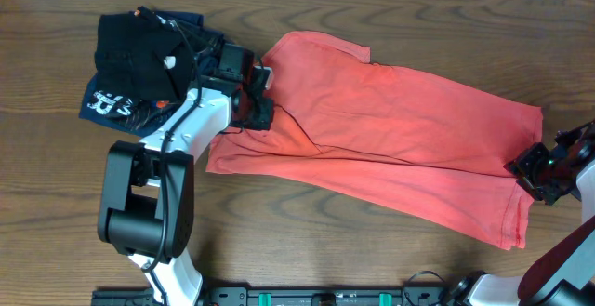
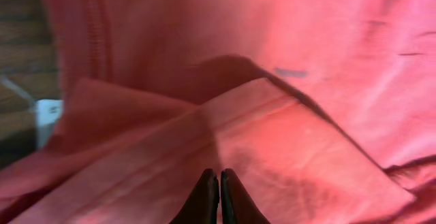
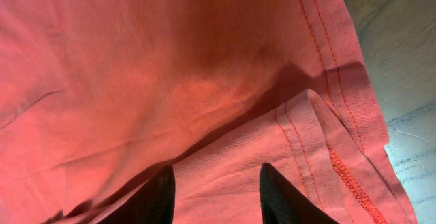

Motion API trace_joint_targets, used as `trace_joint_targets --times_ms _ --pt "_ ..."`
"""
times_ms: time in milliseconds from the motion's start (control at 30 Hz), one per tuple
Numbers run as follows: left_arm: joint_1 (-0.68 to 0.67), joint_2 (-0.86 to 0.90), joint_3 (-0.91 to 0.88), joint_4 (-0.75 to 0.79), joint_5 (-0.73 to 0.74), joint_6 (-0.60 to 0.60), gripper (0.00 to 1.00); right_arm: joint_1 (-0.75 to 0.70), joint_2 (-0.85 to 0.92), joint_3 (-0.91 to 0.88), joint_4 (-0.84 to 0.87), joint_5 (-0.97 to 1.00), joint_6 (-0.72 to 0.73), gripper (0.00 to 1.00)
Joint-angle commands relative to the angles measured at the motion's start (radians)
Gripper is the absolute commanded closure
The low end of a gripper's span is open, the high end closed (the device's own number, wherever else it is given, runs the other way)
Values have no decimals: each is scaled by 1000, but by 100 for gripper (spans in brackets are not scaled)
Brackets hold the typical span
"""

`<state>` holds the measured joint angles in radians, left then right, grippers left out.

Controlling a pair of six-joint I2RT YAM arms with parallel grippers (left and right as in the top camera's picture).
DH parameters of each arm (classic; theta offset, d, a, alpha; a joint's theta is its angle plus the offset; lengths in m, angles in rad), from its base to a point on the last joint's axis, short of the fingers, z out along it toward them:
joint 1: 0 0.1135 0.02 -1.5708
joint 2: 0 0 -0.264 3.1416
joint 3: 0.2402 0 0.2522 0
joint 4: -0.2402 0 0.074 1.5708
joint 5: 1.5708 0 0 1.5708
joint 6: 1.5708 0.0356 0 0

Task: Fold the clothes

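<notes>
Your shirt point(image 1: 400, 148) is laid out on the table point(image 1: 56, 204). It starts just beside the folded black garment point(image 1: 135, 55) and runs away from it in a long slanted band. The black garment rests on a navy garment point(image 1: 107, 103) with white lettering.

Your left gripper point(image 2: 219, 183) is over the shirt end nearest the black garment. Its fingers are clenched together, holding nothing, above the red cloth, and creases run off from that spot.

Your right gripper point(image 3: 216, 173) is at the shirt end farthest from the black garment, over the stitched hem point(image 3: 327, 67). Its fingers stand apart, released, with a turned-over piece of hem lying between them. Whether they touch the cloth cannot be told.
</notes>
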<state>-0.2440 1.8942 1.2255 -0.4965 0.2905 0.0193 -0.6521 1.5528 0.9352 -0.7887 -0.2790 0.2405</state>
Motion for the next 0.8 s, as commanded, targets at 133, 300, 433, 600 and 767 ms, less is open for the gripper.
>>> trace_joint_targets --times_ms 133,300,433,600,767 --pt "-17 5 55 14 0 3 60 7 -15 14 -10 6 -10 62" --pt "-19 64 55 31 -7 4 47 7 -15 14 -8 6 -10 62" --pt "-23 128 55 47 -7 7 47 7 -15 14 -10 6 -10 62" --pt "-23 117 60 50 -7 6 87 7 -14 14 -8 6 -10 62" --pt "-31 47 65 49 -1 6 94 7 -15 14 -4 6 -10 62"
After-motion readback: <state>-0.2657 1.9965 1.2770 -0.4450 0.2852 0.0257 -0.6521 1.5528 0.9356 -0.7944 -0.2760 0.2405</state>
